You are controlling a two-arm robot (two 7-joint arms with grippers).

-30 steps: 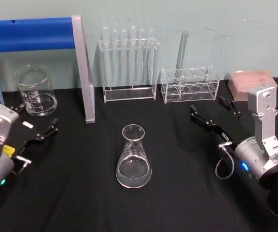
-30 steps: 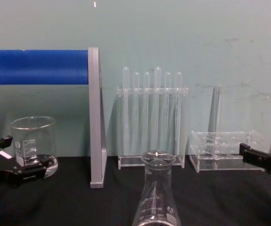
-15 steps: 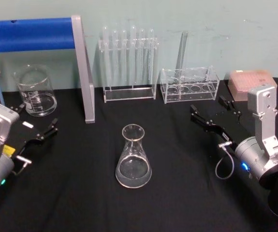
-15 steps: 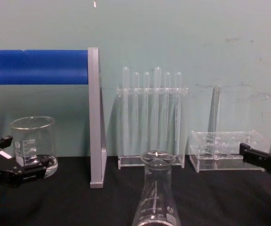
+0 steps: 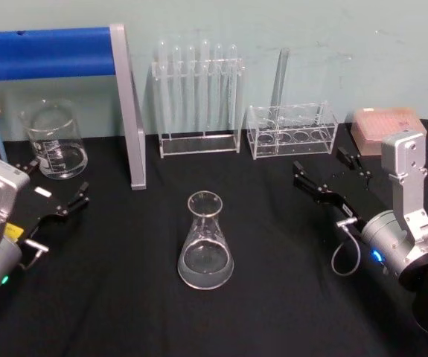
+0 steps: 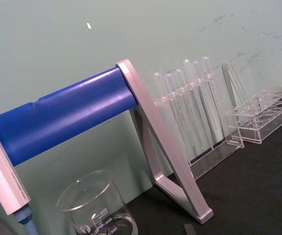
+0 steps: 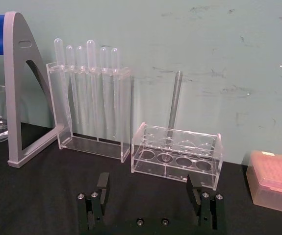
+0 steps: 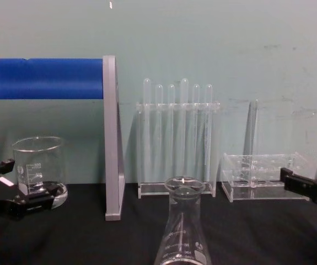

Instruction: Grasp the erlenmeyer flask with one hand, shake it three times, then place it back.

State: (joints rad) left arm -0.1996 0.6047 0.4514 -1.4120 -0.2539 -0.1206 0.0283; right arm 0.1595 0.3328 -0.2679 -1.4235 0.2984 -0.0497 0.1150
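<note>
Right claw (image 5: pixel 330 177): black, 2 flat fingers spread wide, nothing between, hovering low over black table (image 5: pixel 273 297) near right edge, well apart from flask. Left claw (image 5: pixel 53 192): also wide open, empty, at table's left, just beside glass beaker (image 5: pixel 53 140). Erlenmeyer flask (image 5: pixel 205 242): clear glass cone, wide round base, narrow neck w/ flared rim, upright on table center, between both claws, untouched. Behind: acrylic rack w/ thin test tubes (image 5: pixel 199 97), 2nd clear rack (image 5: pixel 292 130), blue-barred grey stand (image 5: pixel 57 56).
</note>
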